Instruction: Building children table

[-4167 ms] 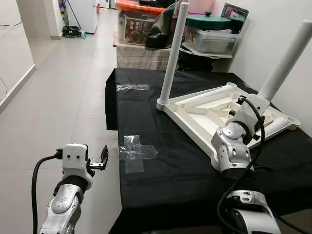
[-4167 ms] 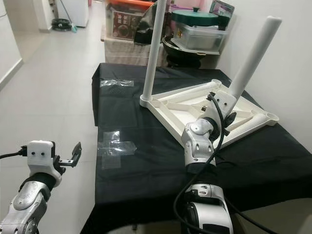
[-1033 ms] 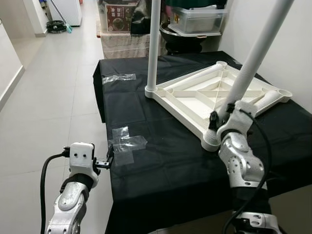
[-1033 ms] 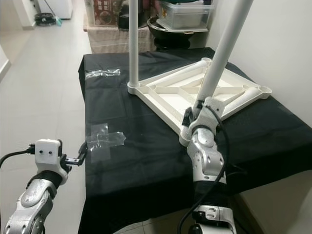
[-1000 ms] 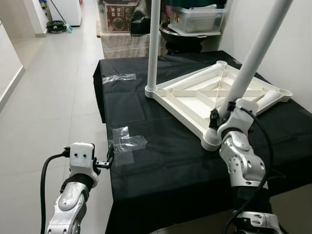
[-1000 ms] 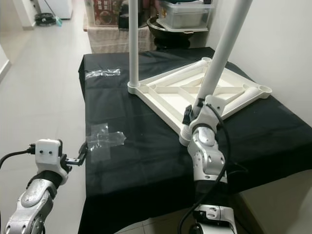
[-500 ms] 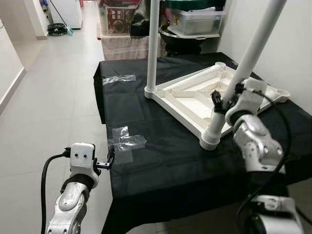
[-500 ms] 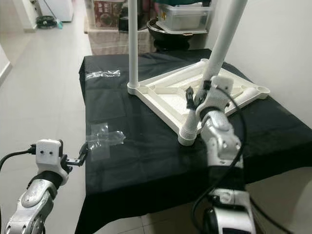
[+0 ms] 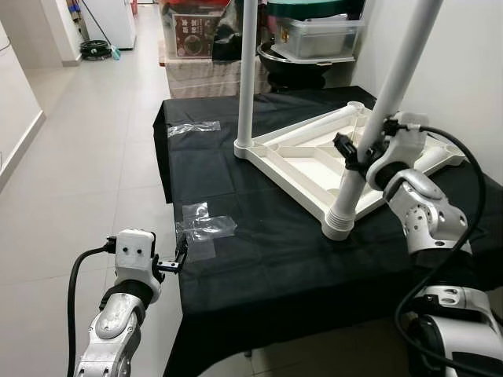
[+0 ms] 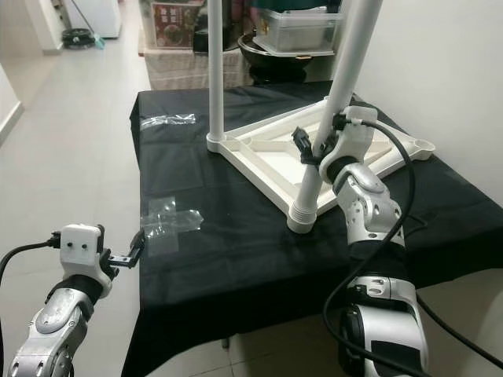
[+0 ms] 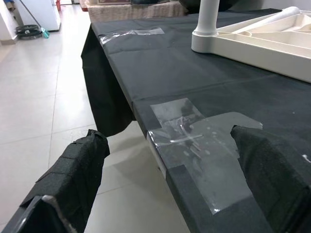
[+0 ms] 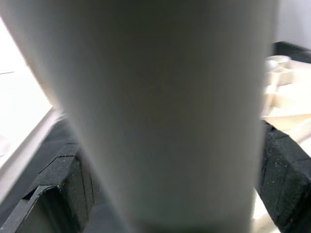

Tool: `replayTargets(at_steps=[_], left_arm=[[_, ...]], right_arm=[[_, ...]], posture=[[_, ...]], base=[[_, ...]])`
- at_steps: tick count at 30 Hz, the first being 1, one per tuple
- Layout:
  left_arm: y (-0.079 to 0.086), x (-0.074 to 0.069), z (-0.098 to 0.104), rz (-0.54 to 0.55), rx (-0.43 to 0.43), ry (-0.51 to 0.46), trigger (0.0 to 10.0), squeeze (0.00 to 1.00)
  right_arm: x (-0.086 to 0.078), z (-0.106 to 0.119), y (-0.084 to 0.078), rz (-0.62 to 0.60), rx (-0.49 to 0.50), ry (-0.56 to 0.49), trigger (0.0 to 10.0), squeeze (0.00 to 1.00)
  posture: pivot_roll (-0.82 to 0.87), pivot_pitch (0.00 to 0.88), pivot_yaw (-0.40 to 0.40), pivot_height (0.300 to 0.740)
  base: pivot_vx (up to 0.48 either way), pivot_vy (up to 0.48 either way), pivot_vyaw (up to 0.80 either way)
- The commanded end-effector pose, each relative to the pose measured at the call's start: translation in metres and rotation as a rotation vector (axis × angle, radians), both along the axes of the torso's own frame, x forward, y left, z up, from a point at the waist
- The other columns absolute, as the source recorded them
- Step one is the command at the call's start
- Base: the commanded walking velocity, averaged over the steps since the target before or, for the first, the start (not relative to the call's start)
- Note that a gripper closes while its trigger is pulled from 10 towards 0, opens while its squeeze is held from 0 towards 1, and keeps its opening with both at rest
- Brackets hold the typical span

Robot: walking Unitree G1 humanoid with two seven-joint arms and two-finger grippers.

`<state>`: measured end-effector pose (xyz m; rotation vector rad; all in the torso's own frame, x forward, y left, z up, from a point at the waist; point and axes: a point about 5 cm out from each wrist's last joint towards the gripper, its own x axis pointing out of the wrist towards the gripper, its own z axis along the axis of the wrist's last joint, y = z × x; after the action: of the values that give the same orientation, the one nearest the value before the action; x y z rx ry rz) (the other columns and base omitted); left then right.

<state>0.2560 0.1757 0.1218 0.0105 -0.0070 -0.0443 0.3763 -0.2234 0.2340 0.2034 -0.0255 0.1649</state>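
Here the right claw (image 9: pixel 355 154) clasps the near table leg (image 9: pixel 376 136).

A room in a home. Pale glossy floor tiles (image 9: pixel 86 141) run back into a hallway beside plain white walls (image 9: pixel 464 78). A table draped in black cloth (image 9: pixel 259 259) stands near the right-hand wall. Beyond its far edge, household storage is stacked: clear plastic boxes (image 9: pixel 314 35), a dark cooking pot (image 10: pixel 263 51) and a printed carton (image 9: pixel 196 35). A broom (image 9: pixel 98 27) leans at the far left by a white appliance (image 9: pixel 118 20).
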Motion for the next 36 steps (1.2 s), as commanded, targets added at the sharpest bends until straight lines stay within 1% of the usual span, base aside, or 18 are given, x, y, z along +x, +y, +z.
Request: replayTargets(at_steps=[1, 5, 8, 10, 11, 13, 14, 15, 17, 18, 20, 27, 28, 36], left_arm=[[-0.003, 0.000, -0.003, -0.010, -0.002, 0.006, 10.0, 0.00], [-0.003, 0.001, -0.002, -0.013, 0.000, 0.006, 10.0, 0.00], [-0.003, 0.002, -0.003, -0.016, 0.001, 0.006, 10.0, 0.00], [-0.003, 0.002, -0.003, -0.016, 0.001, 0.006, 10.0, 0.00], [-0.003, 0.002, -0.003, -0.017, 0.001, 0.007, 10.0, 0.00], [-0.003, 0.002, -0.003, -0.017, 0.001, 0.007, 10.0, 0.00], [-0.003, 0.002, -0.003, -0.017, 0.001, 0.007, 10.0, 0.00], [-0.003, 0.002, -0.003, -0.017, 0.001, 0.007, 10.0, 0.00], [-0.003, 0.002, -0.003, -0.019, 0.000, 0.008, 10.0, 0.00], [-0.003, 0.002, -0.003, -0.019, 0.000, 0.008, 10.0, 0.00], [-0.003, 0.002, -0.004, -0.019, 0.001, 0.007, 10.0, 0.00], [-0.003, 0.001, -0.004, -0.018, 0.003, 0.007, 10.0, 0.00], [-0.003, 0.001, -0.004, -0.018, 0.003, 0.007, 10.0, 0.00], [-0.003, 0.000, -0.004, -0.023, 0.004, 0.010, 10.0, 0.00]], right_arm=[[0.001, 0.010, -0.001, 0.039, 0.025, -0.047, 10.0, 0.00], [0.003, 0.006, -0.008, 0.082, 0.026, -0.031, 10.0, 0.00], [0.004, 0.007, -0.018, 0.095, 0.015, -0.051, 10.0, 0.00], [0.004, 0.007, -0.018, 0.095, 0.015, -0.051, 10.0, 0.00], [0.004, 0.008, -0.021, 0.112, 0.009, -0.058, 10.0, 0.00], [0.004, 0.008, -0.021, 0.112, 0.009, -0.058, 10.0, 0.00], [0.004, 0.010, -0.025, 0.139, 0.004, -0.066, 10.0, 0.00], [0.004, 0.010, -0.025, 0.139, 0.004, -0.066, 10.0, 0.00], [0.004, 0.011, -0.031, 0.180, -0.021, -0.065, 10.0, 0.00], [0.004, 0.011, -0.031, 0.180, -0.021, -0.065, 10.0, 0.00], [0.005, 0.009, -0.036, 0.187, -0.043, -0.058, 10.0, 0.00], [0.006, 0.008, -0.038, 0.183, -0.048, -0.056, 10.0, 0.00], [0.006, 0.007, -0.039, 0.187, -0.054, -0.057, 0.0, 0.00], [0.006, 0.001, -0.040, 0.199, -0.093, -0.049, 0.0, 0.00]], posture=[[0.03, 0.000, -0.060, 0.740], [0.03, 0.000, -0.059, 0.740], [0.03, 0.000, -0.060, 0.740], [0.03, 0.000, -0.060, 0.740], [0.03, 0.000, -0.060, 0.740], [0.03, 0.000, -0.060, 0.740], [0.03, 0.000, -0.062, 0.740], [0.03, 0.000, -0.062, 0.740], [0.03, 0.000, -0.063, 0.740], [0.03, 0.000, -0.063, 0.740], [0.04, 0.000, -0.066, 0.740], [0.04, 0.000, -0.066, 0.740], [0.04, 0.000, -0.066, 0.740], [0.04, 0.000, -0.066, 0.740]], base=[[0.000, 0.000, 0.00], [0.000, 0.000, 0.00], [0.000, 0.000, 0.00], [0.000, 0.000, 0.00], [0.000, 0.000, 0.00], [0.000, 0.000, 0.00], [0.000, 0.000, 0.00], [0.000, 0.000, 0.00], [0.000, 0.000, 0.00], [0.000, 0.000, 0.00], [0.000, 0.000, 0.00], [0.000, 0.000, 0.00], [0.000, 0.000, 0.00], [0.000, 0.000, 0.00]])
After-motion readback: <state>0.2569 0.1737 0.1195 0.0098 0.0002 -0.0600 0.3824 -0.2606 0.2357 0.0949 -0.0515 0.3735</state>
